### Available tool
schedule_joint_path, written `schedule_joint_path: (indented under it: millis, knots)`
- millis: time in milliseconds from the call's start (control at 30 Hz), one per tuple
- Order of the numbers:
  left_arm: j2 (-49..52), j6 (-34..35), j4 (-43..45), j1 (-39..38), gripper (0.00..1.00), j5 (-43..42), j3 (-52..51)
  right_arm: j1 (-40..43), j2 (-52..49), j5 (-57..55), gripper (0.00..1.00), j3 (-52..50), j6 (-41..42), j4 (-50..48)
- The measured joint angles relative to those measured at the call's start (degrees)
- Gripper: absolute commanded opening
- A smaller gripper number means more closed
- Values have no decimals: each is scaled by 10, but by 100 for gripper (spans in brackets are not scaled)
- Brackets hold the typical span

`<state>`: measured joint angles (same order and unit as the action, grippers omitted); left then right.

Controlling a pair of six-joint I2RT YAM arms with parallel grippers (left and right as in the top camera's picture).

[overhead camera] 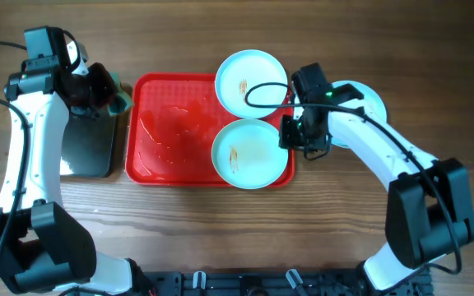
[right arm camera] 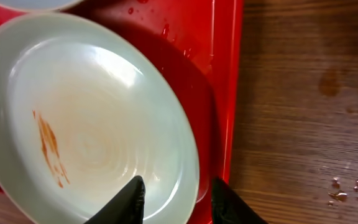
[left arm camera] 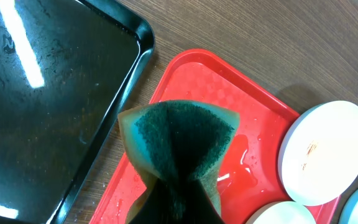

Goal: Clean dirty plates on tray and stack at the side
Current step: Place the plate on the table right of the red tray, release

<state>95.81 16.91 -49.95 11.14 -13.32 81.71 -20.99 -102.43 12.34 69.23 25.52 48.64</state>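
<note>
Two smeared plates are sitting on the red tray (overhead camera: 171, 140): back plate (overhead camera: 251, 82) overhanging its back right corner, front plate (overhead camera: 251, 154) at its front right. Third plate (overhead camera: 367, 99) is lying on the desk (overhead camera: 220, 230) right of the tray, partly under the right arm. Right fingers (right arm camera: 134, 199) are straddling the front plate's rim, spread apart. Left fingers (left arm camera: 169, 211) are pinching a green sponge (left arm camera: 182, 140) above the tray's left edge, beside the black tray (left arm camera: 42, 93).
</note>
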Motion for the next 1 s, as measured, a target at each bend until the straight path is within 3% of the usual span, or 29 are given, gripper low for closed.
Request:
schedule_joint_path:
  millis: [200,300,633,767,1000]
  knots:
    - [0,0,-3,0,4,0,0,-12,-1,-11,25,-26,8,-14]
    - [0,0,-3,0,4,0,0,-12,-14,-15,5,-26,11,-15]
    - [0,0,-3,0,4,0,0,-44,-26,26,4,-24,3,28]
    - [0,0,-4,0,4,0,0,-82,-28,40,4,42,6,49]
    - [0,0,-8,0,4,0,0,-125,-28,25,5,97,78,-96]
